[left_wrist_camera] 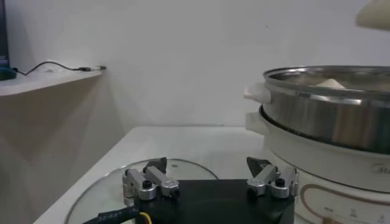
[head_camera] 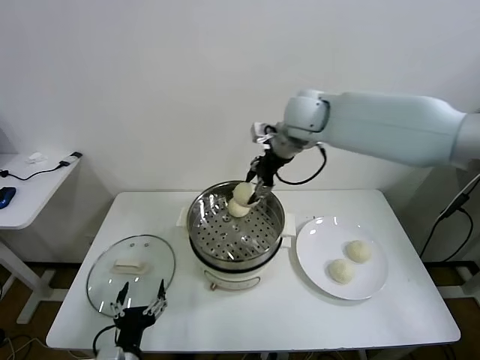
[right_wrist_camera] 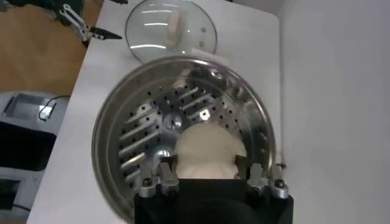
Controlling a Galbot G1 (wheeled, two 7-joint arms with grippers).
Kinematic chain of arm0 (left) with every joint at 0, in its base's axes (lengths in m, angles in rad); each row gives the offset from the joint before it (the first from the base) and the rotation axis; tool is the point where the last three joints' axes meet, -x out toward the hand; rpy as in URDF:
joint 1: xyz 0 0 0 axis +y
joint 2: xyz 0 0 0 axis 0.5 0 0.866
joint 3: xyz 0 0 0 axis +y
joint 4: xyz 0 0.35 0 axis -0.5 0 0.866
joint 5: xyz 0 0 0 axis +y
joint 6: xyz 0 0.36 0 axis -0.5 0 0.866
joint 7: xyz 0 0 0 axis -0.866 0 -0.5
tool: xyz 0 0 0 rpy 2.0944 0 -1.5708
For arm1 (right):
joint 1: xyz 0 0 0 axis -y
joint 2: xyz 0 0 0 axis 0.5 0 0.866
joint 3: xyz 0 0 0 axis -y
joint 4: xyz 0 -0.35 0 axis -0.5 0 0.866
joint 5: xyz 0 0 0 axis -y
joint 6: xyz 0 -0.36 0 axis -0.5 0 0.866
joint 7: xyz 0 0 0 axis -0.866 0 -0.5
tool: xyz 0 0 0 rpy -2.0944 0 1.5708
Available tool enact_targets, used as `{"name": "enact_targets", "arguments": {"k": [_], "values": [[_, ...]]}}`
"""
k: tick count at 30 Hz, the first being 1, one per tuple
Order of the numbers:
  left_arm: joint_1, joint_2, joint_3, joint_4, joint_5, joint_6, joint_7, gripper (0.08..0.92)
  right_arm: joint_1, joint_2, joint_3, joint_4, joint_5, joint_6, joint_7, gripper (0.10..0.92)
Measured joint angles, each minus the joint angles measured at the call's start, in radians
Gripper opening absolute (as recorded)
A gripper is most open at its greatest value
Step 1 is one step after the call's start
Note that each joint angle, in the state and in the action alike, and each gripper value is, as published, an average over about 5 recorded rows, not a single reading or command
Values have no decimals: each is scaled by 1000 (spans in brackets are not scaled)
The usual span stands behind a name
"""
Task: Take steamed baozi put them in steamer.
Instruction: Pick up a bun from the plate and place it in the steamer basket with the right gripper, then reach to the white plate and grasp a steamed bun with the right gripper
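The right tool [head_camera: 251,196] grips 1 baozi [head_camera: 243,193] above the steamer [head_camera: 236,225]; lower it beside the bun [head_camera: 237,208] inside, then release. The left tool [head_camera: 139,302] idles, released.

- The left pincer [left_wrist_camera: 210,178] hangs low over the white table [left_wrist_camera: 183,146], its two metal fingers [left_wrist_camera: 149,182] spread wide apart.
- Beneath it lies a round glass lid [left_wrist_camera: 100,195].
- Beside them stands the shiny stainless-steel steamer [left_wrist_camera: 329,115] on a white base, a pale cream-white bun [left_wrist_camera: 332,83] showing above its rim.
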Motion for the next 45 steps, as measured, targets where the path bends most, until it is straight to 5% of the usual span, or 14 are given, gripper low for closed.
{"name": "enact_targets", "arguments": {"k": [27,33,45], "values": [[0,-5,10,9,3,-2,3,823,-250,220,46,-214,-50,-46,122,678],[11,-12,10,-2,9,-3,1,823,-242,207,55,-203,-73,-17,104,807],[30,-16,9,-23,19,-4,1,823,-52,13,47,-116,-116,138,-97,823]]}}
